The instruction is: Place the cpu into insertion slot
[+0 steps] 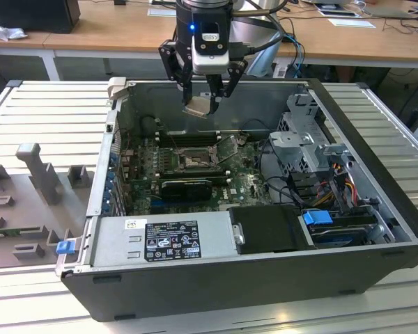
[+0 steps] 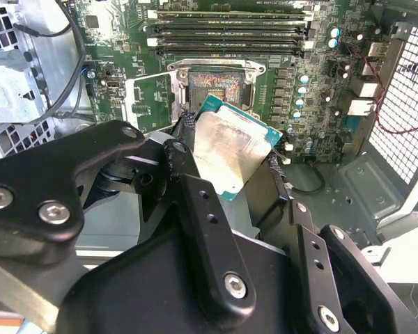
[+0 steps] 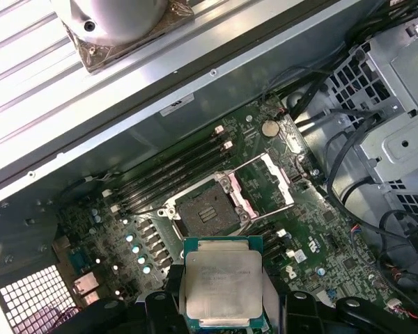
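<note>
One cpu (image 1: 200, 106), clamped between the jaws, hangs tilted, well above the open insertion slot (image 1: 194, 161); you do well to level it and square its edges with the slot's.

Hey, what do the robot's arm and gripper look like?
The gripper is black, its jaws built from jointed link bars pinned with silver screws. Its body has a pale grey front plate and a small blue light. Cables loop away from the wrist above it.
</note>
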Controlling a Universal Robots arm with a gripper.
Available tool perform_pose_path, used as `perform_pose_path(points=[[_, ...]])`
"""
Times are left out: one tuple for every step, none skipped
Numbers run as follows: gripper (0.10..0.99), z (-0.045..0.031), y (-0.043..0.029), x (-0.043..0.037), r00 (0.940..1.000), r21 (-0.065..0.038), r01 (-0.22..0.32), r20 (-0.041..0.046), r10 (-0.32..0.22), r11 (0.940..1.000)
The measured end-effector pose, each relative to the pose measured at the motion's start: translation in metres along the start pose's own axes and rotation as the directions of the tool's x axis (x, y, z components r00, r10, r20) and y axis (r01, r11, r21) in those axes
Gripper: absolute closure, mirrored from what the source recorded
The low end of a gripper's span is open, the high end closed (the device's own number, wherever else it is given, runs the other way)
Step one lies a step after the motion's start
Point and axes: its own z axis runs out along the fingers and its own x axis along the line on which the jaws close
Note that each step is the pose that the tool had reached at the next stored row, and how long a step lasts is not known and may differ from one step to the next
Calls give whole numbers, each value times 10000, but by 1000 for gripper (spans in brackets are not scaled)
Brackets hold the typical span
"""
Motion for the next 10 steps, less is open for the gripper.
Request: perform_pose_path(points=[[557, 0, 0, 0, 10000, -1, -15, 1, 15, 10000], [557, 0, 0, 0, 10000, -1, -29, 2, 29, 10000], [557, 0, 0, 0, 10000, -1, -42, 3, 42, 10000], [557, 0, 0, 0, 10000, -2, -56, 4, 56, 10000], [557, 0, 0, 0, 10000, -2, -72, 6, 72, 10000], [557, 0, 0, 0, 10000, -2, -89, 8, 89, 10000], [557, 0, 0, 0, 9999, -2, -105, 9, 105, 9999], [557, 0, 0, 0, 9999, -2, -122, 11, 122, 9999], [557, 0, 0, 0, 9999, -3, -146, 13, 146, 9999], [557, 0, 0, 0, 9999, -3, -162, 14, 162, 9999]])
